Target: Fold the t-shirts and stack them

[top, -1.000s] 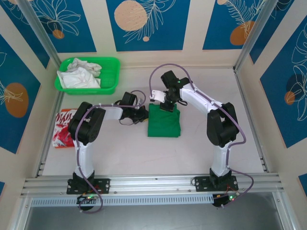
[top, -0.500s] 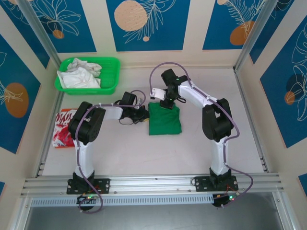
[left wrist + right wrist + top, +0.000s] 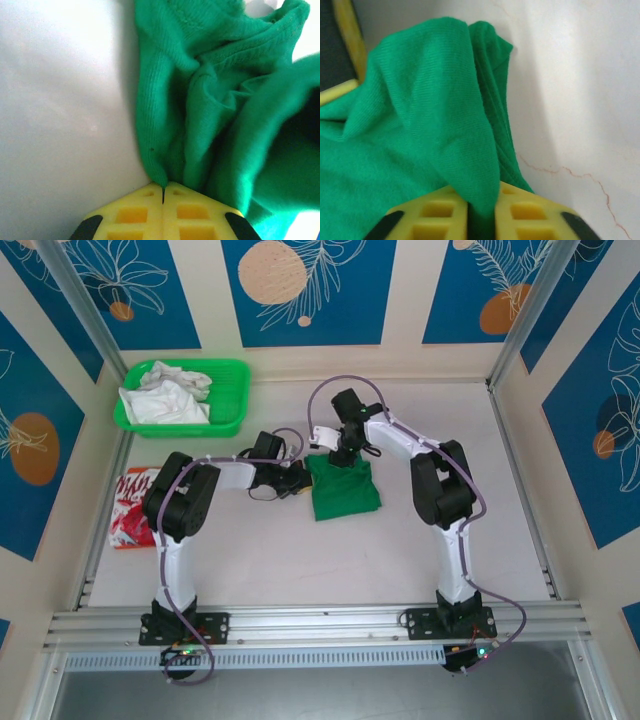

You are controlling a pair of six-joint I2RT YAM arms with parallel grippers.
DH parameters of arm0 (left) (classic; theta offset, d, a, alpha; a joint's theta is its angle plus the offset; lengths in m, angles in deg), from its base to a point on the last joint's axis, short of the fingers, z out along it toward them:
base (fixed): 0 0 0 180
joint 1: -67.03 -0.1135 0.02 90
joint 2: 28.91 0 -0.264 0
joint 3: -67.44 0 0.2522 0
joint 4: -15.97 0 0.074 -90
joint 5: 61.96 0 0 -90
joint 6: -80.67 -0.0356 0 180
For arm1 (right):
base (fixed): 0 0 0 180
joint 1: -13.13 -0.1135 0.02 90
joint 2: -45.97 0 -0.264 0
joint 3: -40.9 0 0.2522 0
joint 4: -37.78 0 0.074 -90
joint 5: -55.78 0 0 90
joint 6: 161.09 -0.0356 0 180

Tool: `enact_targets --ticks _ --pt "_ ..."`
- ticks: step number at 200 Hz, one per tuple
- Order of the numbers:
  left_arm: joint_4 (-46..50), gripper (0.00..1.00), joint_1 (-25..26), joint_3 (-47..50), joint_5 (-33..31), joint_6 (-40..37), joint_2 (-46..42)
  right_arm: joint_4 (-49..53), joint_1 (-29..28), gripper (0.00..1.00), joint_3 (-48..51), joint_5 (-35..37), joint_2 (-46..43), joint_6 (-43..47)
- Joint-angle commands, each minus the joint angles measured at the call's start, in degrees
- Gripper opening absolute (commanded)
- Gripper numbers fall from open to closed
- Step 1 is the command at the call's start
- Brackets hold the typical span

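The green t-shirt (image 3: 346, 492) lies folded into a small rectangle in the middle of the table, its far edge bunched up. My left gripper (image 3: 303, 480) is at its far left corner, shut on a thin pinch of the green hem (image 3: 163, 192). My right gripper (image 3: 338, 462) stands over the far edge. Its jaws (image 3: 481, 200) are a little apart, with a fold of green cloth (image 3: 420, 110) lying loosely in the gap. The red t-shirt (image 3: 130, 505) with white print lies folded at the table's left edge, apart from both grippers.
A green plastic basket (image 3: 236, 372) holding crumpled white cloth (image 3: 165, 395) stands at the back left. Bare white table (image 3: 300, 560) stretches in front of and to the right of the green t-shirt. Metal frame rails run along both sides and the near edge.
The right gripper has shifted slightly left along the shirt's far edge and its jaws have parted. The green shirt has skewed a little and bunched at the far edge. The left gripper has kept its pinch.
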Motion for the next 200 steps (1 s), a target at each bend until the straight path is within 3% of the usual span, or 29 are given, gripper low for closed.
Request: enact_targets --ticks 1,42,69,87,114,143,156,169,180,184,200 --pt "7.83 0.0 -0.71 2.5 -5.06 -2.47 4.5 -4.88 0.33 0.29 -0.65 1.14 0.68 0.18" --pt "6.64 0.0 -1.06 4.05 -5.33 -2.07 3.19 -13.68 1.16 0.68 6.54 -0.12 -6.37 -3.45" --pt "4.49 0.0 -1.15 6.51 -5.69 -1.26 0.84 -21.85 2.38 0.8 13.9 -2.64 -13.44 -9.87" --pt "2.03 0.03 -1.3 9.08 -6.49 -0.46 -1.78 -27.21 3.76 0.84 17.96 -2.26 -17.25 -19.85" --pt "-1.14 0.14 -1.41 12.4 -8.33 0.41 -6.44 -30.41 7.74 0.9 22.43 -2.26 -20.77 -42.19" --pt "-6.72 0.33 -1.41 15.71 -12.03 1.36 -11.31 -33.63 12.87 0.9 28.12 -12.71 -21.19 -59.38" --pt "-8.06 0.39 -1.41 15.96 -12.39 1.96 -12.23 -33.66 13.97 0.9 28.79 -16.25 -19.76 -62.45" --pt "-10.69 0.59 -1.41 16.64 -12.59 2.91 -12.96 -32.47 14.28 0.91 28.33 -17.9 -17.89 -63.82" --pt "-11.04 0.63 -1.41 16.5 -13.33 3.1 -13.31 -30.97 14.23 0.9 27.27 -19.76 -15.93 -63.89" --pt "-11.24 0.71 -1.41 16.45 -13.56 3.14 -13.36 -30.39 14.26 0.9 26.8 -20.14 -15.16 -64.08" --pt "-13.41 0.82 -1.28 16.58 -14.91 3.34 -13.53 -29.31 14.03 0.9 25.41 -22.07 -12.43 -64.09"
